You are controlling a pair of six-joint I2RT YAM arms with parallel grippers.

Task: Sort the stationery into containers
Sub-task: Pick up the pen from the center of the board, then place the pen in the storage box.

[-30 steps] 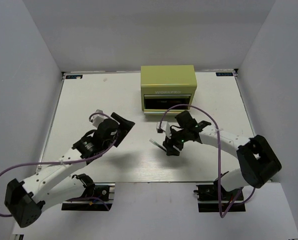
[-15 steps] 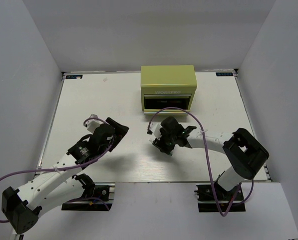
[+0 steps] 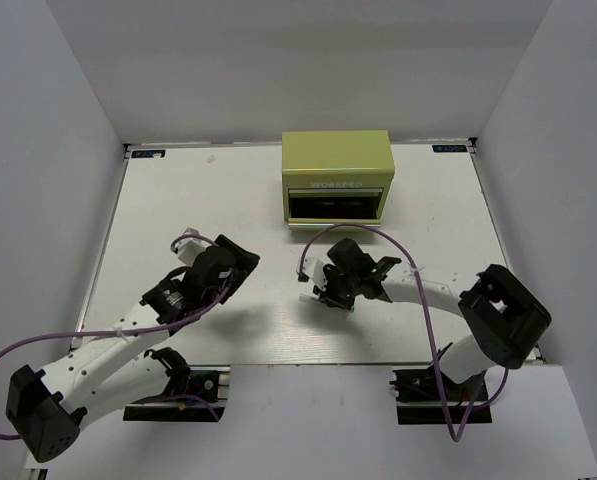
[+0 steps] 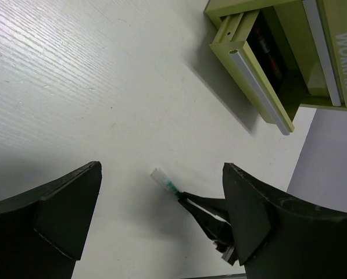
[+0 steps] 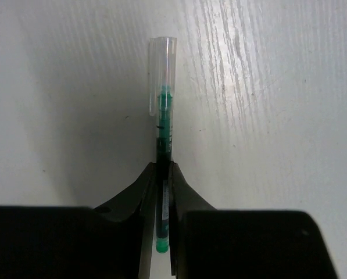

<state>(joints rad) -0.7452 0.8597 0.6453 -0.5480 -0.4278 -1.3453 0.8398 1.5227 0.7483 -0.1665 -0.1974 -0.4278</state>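
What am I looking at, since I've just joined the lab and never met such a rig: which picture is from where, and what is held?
These are two white robot arms, left and right, bolted at the near edge of a white table. The overhead picture looks down from behind them; the other two come from a camera on each wrist. Toward the far side stands an olive-green metal tool chest with a front drawer pulled out. The right claw is closed on a thin dark pen with a clear cap. The left claw is open, holding nothing.
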